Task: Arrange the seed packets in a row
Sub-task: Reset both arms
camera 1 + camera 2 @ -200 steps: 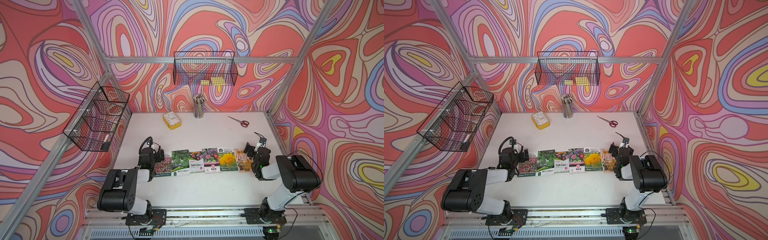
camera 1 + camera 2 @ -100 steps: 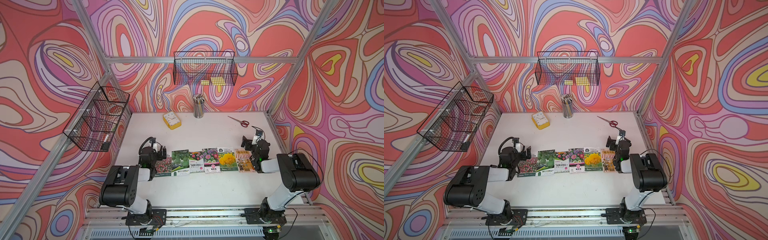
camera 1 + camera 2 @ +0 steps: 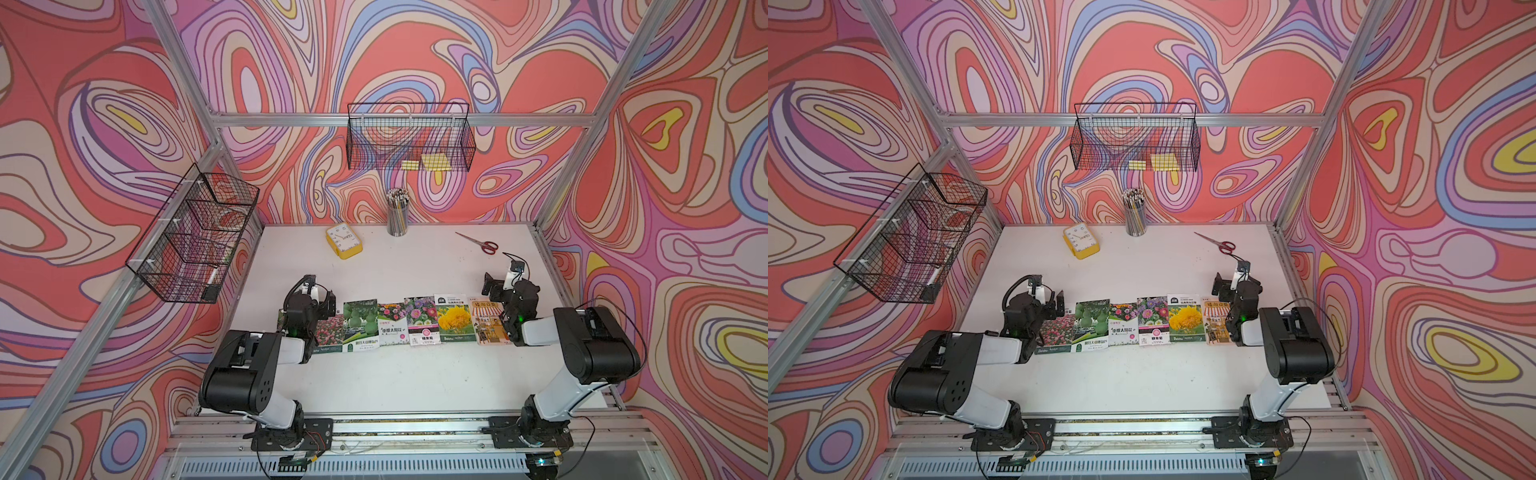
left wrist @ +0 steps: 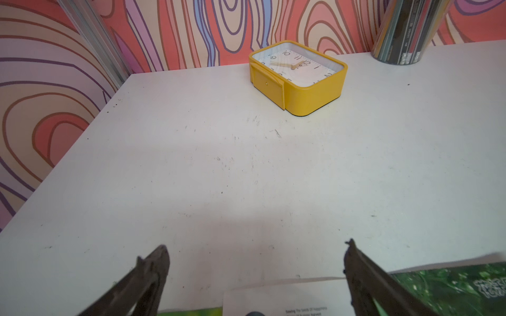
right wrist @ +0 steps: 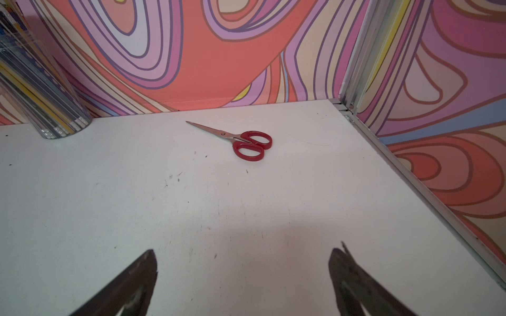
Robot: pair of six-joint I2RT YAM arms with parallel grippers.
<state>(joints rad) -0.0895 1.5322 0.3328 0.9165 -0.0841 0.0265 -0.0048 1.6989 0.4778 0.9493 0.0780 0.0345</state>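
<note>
The left gripper point(image 4: 254, 246) hangs over the left end of the row, jaws spread wide and empty. The seed packets point(image 3: 392, 326) lie flat, side by side, across the middle of the white table point(image 3: 395, 382), neighbours touching or slightly overlapping. The right gripper point(image 5: 246, 251) hovers at the row's right end, jaws wide and holding nothing.

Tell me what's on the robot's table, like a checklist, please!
Surface: white table, faint scuffs.
Job's things: packets in a row across the middle; left end partly hidden by the arm.
Clutter: clock, pencil cup, scissors at the back.
Tools: left tool and right tool open, empty, at the row's ends.
Cables: black cables loop at both wrists.
Surroundings: swirly walls; two wire baskets, back one holds yellow notes.
</note>
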